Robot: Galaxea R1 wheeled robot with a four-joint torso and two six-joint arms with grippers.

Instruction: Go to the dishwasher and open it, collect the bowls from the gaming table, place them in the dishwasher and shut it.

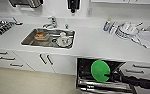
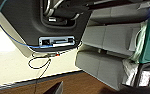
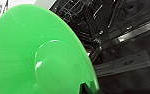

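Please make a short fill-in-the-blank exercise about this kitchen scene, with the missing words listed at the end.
1. The bowl held at the dishwasher is ____ in colour.
2. The dishwasher door is ____.
3. The bowl is carried by the robot's ____ gripper.
4. Dirty dishes lie in the ____, which is set into the white counter.

Missing words: green; open; right; sink
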